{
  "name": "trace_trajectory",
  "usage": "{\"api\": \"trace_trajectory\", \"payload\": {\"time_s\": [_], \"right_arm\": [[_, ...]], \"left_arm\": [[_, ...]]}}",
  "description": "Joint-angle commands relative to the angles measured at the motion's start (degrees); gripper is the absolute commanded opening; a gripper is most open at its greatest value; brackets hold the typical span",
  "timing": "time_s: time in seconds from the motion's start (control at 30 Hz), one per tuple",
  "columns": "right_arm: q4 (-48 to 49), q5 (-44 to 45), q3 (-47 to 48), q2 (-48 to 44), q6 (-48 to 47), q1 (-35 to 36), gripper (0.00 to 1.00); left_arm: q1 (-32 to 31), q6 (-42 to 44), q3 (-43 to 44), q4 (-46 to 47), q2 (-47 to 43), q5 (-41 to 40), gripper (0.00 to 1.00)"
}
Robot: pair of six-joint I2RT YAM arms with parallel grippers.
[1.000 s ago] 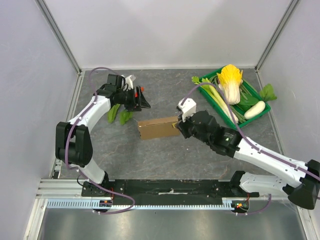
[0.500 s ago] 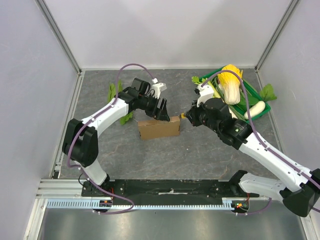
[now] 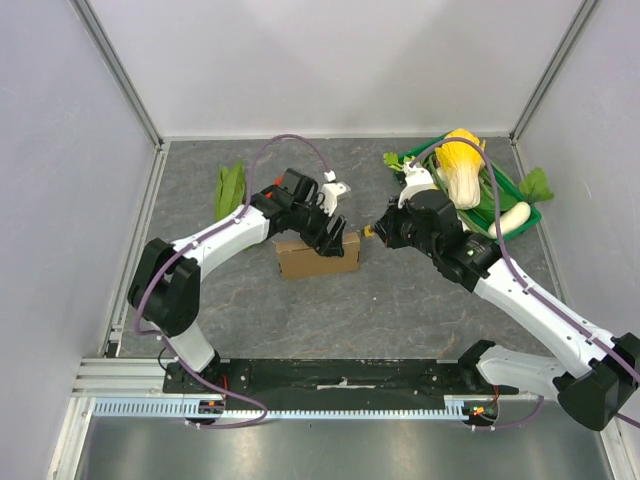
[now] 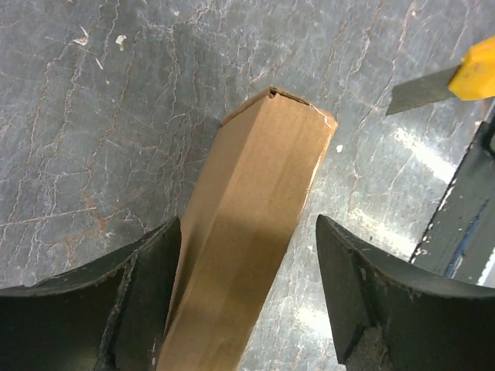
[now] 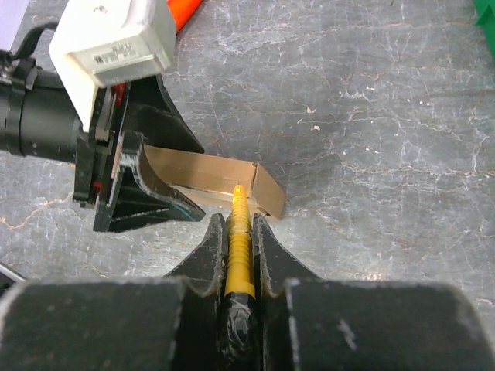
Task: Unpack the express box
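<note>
Box [image 3: 318, 255] noted mid-desk [image 3: 300, 320], closed, between the two arms. Left hand [image 4: 247, 224] is held over it, opened wide, one finger at each long side; contact cannot be told. Right hand [image 5: 237, 222] is clamped narrow on a yellow cutter [image 4: 476, 69], blade aimed at the box's right end, near but apart.

Grey marble tbl [image 3: 250, 320], white walls [image 3: 330, 60]
</note>
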Motion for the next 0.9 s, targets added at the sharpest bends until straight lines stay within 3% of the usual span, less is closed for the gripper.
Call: {"api": "trace_trajectory", "payload": {"time_s": [0.0, 0.53, 0.73, 0.87], "right_arm": [[-0.13, -0.72, 0.78, 0.65, 2.08, -0.58, 0.0], [2.94, 2.88, -2.82, 0.13, 3.75, -1.81, 0.0], [6.89, 4.99, -4.93, -0.84, 3.22, -1.72, 0.0], [10.59, 5.52, -5.99, -1.63, 1.82, -1.81, 0.0]], "left_arm": [[-1.92, 5.88, -0.31, 2.55, -1.3, -5.49, 0.75], [-6.84, 16.86, -10.68, 16.17, -5.34, -18.32, 0.35], [-7.73, 23.1, -15.07, 23.99, -7.27, -21.58, 0.32], [-7.99, 26.0, -14.64, 23.56, -6.58, -21.58, 0.32]]}}
